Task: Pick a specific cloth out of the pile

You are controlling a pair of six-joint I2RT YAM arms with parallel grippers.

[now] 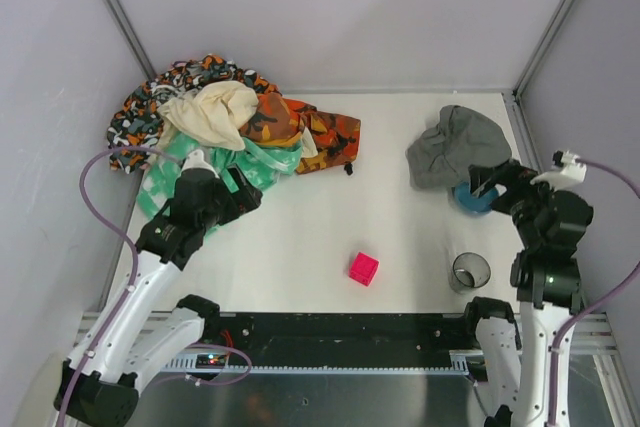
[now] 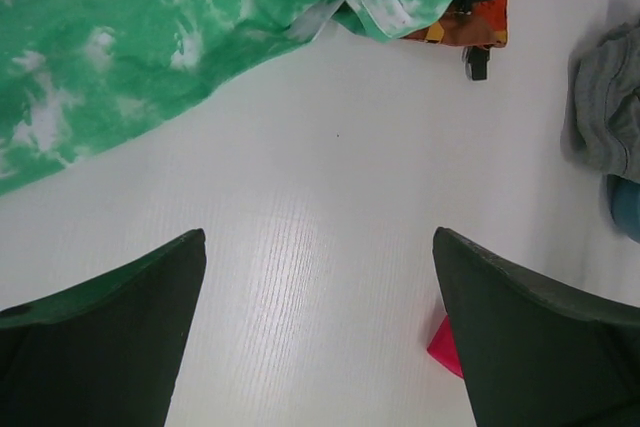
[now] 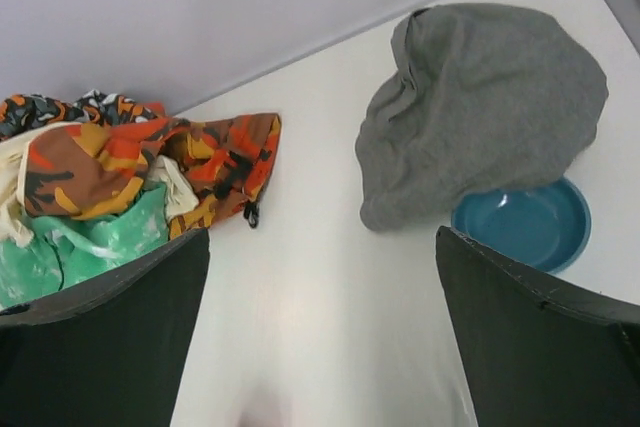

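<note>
The dark grey cloth point(image 1: 458, 145) lies crumpled at the back right, apart from the pile, its near edge draped over a blue bowl point(image 1: 476, 197). The right wrist view shows the cloth point(image 3: 480, 107) covering the far part of the bowl point(image 3: 525, 222). My right gripper point(image 1: 497, 184) hovers just near of the bowl, open and empty point(image 3: 321, 230). The pile point(image 1: 225, 127) of patterned, cream and mint-green cloths sits at the back left. My left gripper point(image 1: 248, 190) is at the pile's near edge, open over bare table point(image 2: 320, 231), with mint-green fabric point(image 2: 150, 37) ahead.
A pink cube point(image 1: 363, 268) sits near the table's front middle, and shows beside my left gripper's right finger point(image 2: 445, 347). A dark cup point(image 1: 470, 272) stands front right, by the right arm. Walls close the back and both sides. Purple cables loop beside each arm.
</note>
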